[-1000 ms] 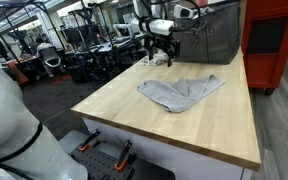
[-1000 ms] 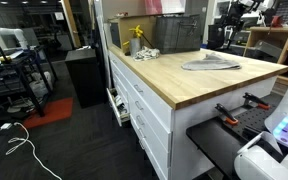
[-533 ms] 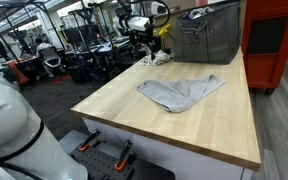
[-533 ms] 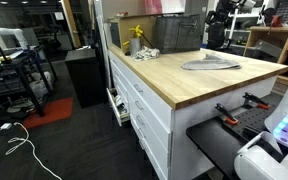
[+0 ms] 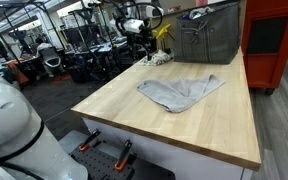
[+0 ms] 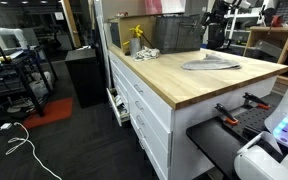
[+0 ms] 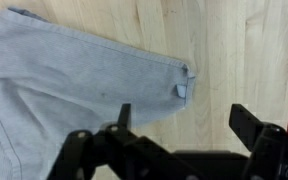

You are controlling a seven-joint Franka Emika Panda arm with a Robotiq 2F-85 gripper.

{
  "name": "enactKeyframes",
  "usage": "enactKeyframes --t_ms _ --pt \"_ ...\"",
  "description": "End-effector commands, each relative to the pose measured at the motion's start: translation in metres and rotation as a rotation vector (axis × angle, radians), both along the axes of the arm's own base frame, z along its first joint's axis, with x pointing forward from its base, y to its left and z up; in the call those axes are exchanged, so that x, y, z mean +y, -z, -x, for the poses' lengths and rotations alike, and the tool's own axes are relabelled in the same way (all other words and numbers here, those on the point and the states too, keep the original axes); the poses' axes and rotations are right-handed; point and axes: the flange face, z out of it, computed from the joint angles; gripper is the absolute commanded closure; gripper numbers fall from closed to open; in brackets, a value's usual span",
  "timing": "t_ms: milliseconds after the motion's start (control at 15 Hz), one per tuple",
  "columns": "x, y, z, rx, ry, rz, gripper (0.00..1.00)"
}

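1. Cloth [image 7: 74, 80]: grey and flat, spread on the wooden table [image 5: 184, 125]. In the wrist view it fills the left of the picture, and a small pale tag [image 7: 181, 90] sits at its right edge. In both exterior views it lies near the middle of the tabletop, with bare wood all round it.
2. Gripper [image 7: 179, 112]: the jaws are spread wide and hold nothing. It hangs above the table, apart from the cloth. The cloth's tagged edge lies under the gap between the two dark fingers [image 7: 124, 115]. In an exterior view the arm [image 5: 134, 25] stands over the far end of the table.
3. Small pale crumpled thing [image 5: 156, 60]: on the table below the arm, beyond the cloth; too small to tell what it is.
4. Yellow flower-like thing in a small silver cup: upright at the far end, just beside the basket.
5. Basket [image 5: 209, 38]: grey mesh, standing at the far edge behind the cloth.
6. Red cabinet [image 5: 274, 40]: on the floor past the table's corner.
7. Drawers [image 6: 144, 105]: white fronts under the tabletop.
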Motion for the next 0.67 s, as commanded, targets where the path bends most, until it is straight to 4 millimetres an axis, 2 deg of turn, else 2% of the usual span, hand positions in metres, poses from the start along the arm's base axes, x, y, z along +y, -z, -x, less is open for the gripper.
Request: enactKeyframes --t_ms 0,267,400,600 --pt "0.011 0.005 -0.013 0.047 0.035 0.010 0.00" --pt "0.035 0.025 -0.038 0.125 0.190 0.020 0.00" --pt "0.042 0.038 -0.051 0.163 0.271 0.032 0.28" --pt "0.043 0.059 -0.065 0.222 0.361 0.041 0.51"
